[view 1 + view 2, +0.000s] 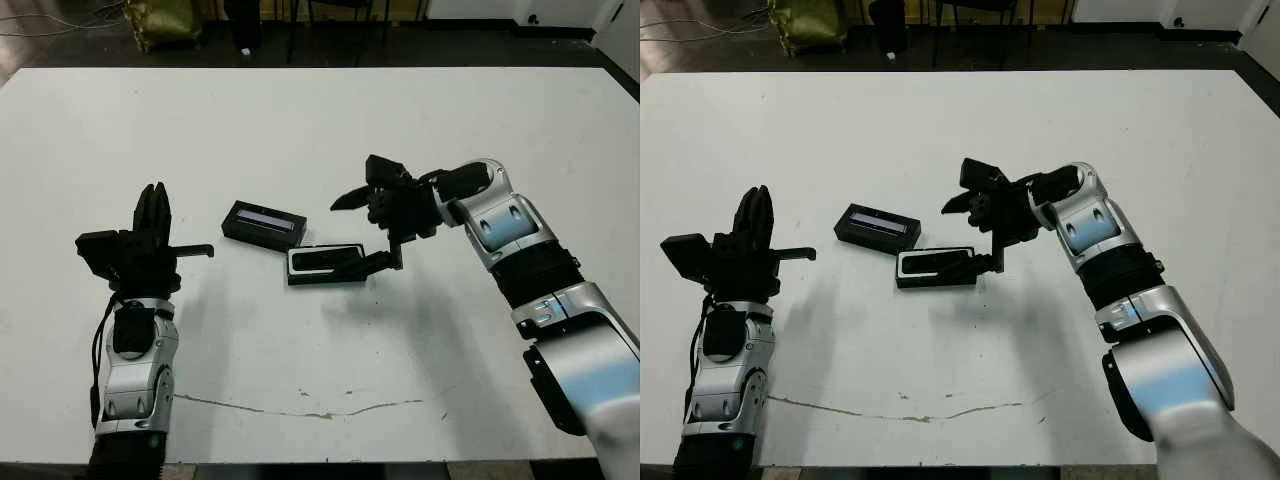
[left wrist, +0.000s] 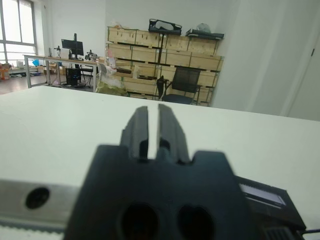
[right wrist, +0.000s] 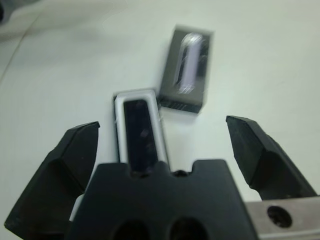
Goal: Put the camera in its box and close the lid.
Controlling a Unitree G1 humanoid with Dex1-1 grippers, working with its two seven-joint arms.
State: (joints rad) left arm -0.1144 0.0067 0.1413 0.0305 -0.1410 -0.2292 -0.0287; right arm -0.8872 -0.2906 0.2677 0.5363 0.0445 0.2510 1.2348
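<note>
The box (image 1: 294, 263), a shallow black tray with white lining, lies at the table's middle. The slim black camera (image 1: 327, 259) lies inside it, seen also in the right wrist view as the camera (image 3: 142, 132) within the white rim. The lid (image 1: 262, 223), black with a pale stripe, lies flat just left of the box and touches its corner. My right gripper (image 1: 367, 232) is open at the box's right end, its lower finger close to that end. My left gripper (image 1: 152, 212) stands shut and empty, apart to the left of the lid.
A thin brown mark (image 1: 300, 410) runs along the table near the front edge. Beyond the far edge are a dark floor, chair legs and a green bag (image 1: 160, 20). The left wrist view shows shelves and a chair (image 2: 182, 82) far off.
</note>
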